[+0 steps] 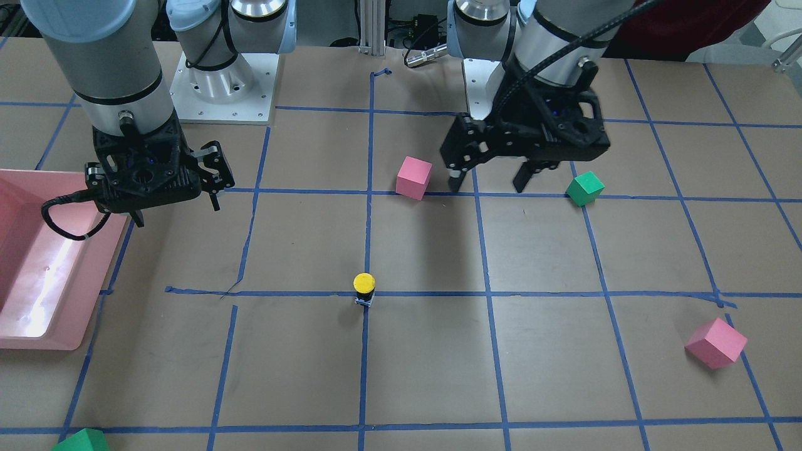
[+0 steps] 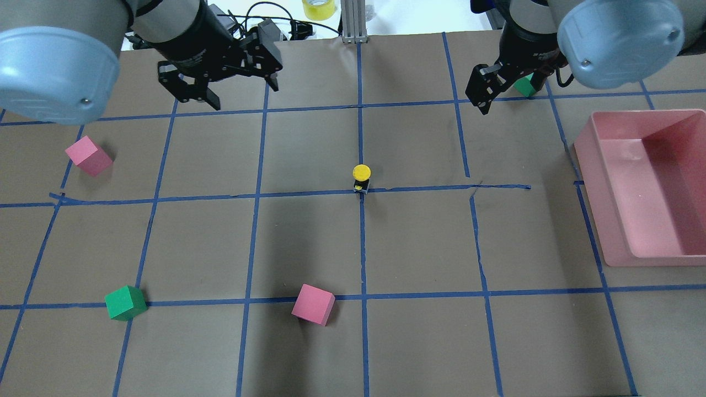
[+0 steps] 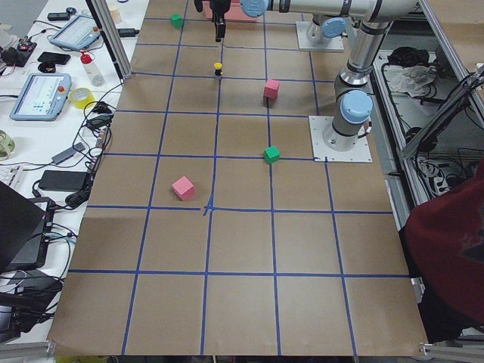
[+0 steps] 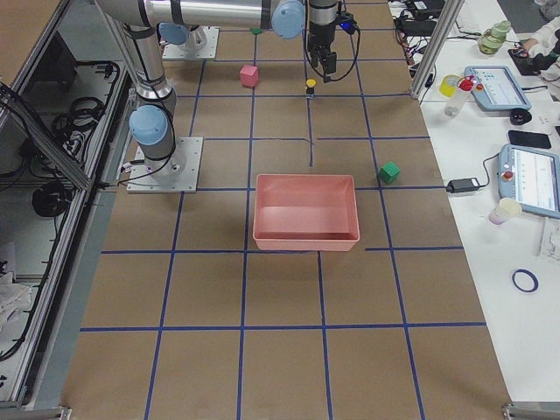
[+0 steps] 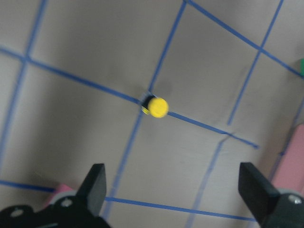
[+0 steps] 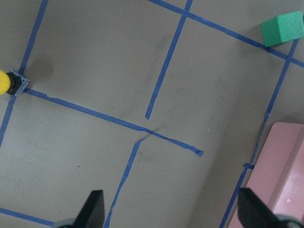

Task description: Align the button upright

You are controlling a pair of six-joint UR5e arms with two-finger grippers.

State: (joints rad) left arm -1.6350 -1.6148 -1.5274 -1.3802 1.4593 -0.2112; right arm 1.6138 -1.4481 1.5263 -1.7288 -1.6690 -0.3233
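You can see the table is covered in dull brown paper, with blue tape stuck on it, crinkled in spots. The pink tray is shiny plastic — light bounces off it. The pink cube looks soft and dull, and the button has a smooth yellow cap.

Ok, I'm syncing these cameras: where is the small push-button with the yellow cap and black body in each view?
Exterior front-facing: yellow-capped push-button, centre, slightly low.
Overhead exterior: button, centre, slightly high.
Exterior left: button, top, left of centre.
Exterior right: button, top, right of centre.
Left wrist-mounted: button, near centre, blurred.
Right wrist-mounted: button, left edge, cap cropped.
Shared landmark: the blue tape crossing at its base.
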